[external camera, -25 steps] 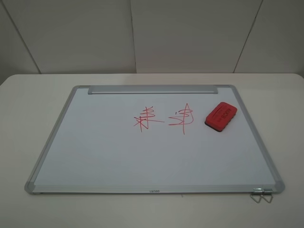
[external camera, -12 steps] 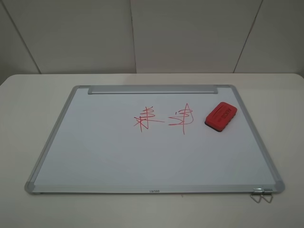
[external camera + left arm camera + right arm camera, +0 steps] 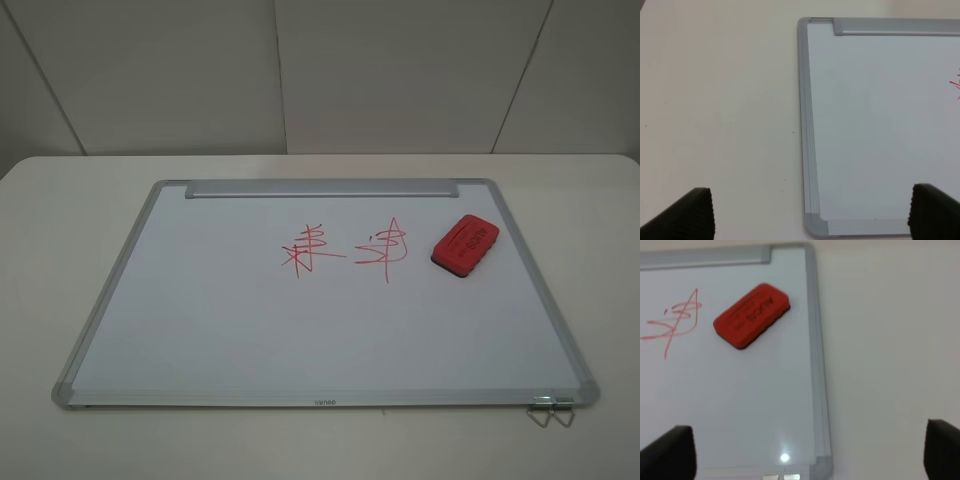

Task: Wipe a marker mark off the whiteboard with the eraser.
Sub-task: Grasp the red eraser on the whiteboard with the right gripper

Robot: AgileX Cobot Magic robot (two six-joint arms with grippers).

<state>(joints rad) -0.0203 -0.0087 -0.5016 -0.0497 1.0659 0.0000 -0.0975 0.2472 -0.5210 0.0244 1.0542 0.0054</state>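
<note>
The whiteboard (image 3: 230,320) lies flat on the table, its metal strip (image 3: 322,188) along the far edge. The marker mark (image 3: 310,250) with stacked strokes and a long tail sits near the board's middle; only its edge (image 3: 956,84) shows in the left wrist view. The red eraser (image 3: 465,243) rests on the board near its right edge, also seen as the eraser (image 3: 751,315) in the right wrist view. My left gripper (image 3: 812,212) is open above the board's left edge. My right gripper (image 3: 807,450) is open above the board's right edge, empty. Neither arm shows in the high view.
A second red scribble (image 3: 385,248) with a tall peak lies between the mark and the eraser, visible as the scribble (image 3: 677,320) in the right wrist view. A metal clip (image 3: 552,408) sticks out at the board's near right corner. White table (image 3: 60,200) surrounds the board.
</note>
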